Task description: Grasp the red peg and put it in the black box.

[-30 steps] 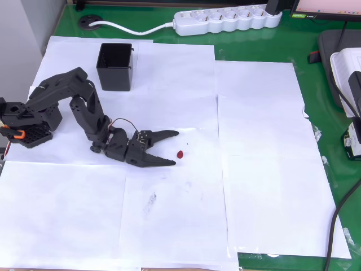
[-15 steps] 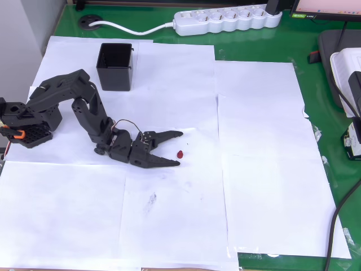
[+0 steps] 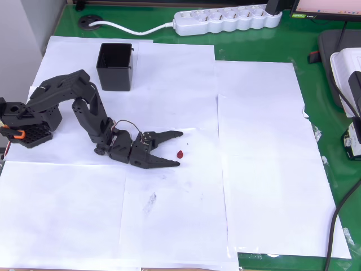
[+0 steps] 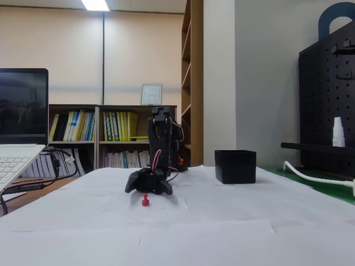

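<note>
The red peg [image 3: 180, 153] lies on white paper near the table's middle; in the fixed view the red peg [image 4: 145, 200] stands just in front of the arm. My black gripper [image 3: 180, 149] is low over the paper, open, its two fingertips either side of the peg's left edge without touching it. In the fixed view the gripper [image 4: 147, 188] sits right behind the peg. The black box [image 3: 115, 66] stands upright at the upper left, well away from the gripper, and the same box [image 4: 236, 166] shows to the right in the fixed view.
White paper sheets [image 3: 265, 147] cover a green mat. A white power strip [image 3: 225, 20] and its cable lie along the far edge. Devices and cables crowd the right edge [image 3: 347, 68]. A laptop [image 4: 19, 138] stands at the left in the fixed view.
The gripper has slid slightly right toward the peg since a second ago, then held still. The peg has not moved.
</note>
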### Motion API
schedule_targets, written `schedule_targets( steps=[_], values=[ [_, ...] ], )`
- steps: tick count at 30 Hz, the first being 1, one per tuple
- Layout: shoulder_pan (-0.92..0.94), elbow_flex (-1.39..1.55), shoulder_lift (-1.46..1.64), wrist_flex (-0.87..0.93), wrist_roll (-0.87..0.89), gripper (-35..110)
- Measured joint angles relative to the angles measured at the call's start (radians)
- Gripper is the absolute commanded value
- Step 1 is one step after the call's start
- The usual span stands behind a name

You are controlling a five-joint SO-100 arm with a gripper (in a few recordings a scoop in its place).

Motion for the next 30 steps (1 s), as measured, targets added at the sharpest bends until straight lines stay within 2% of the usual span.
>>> schedule_targets(
  steps=[10,13,15,18,23,30],
  values=[
    [0.0,-0.005,0.0,0.0,0.015,41],
    [0.0,-0.005,0.0,0.0,0.015,32],
    [0.0,-0.006,0.0,0.0,0.015,19],
    [0.0,-0.006,0.0,0.0,0.015,7],
    [0.0,-0.006,0.0,0.0,0.015,0],
    [0.0,-0.008,0.0,0.0,0.018,0]
  ],
)
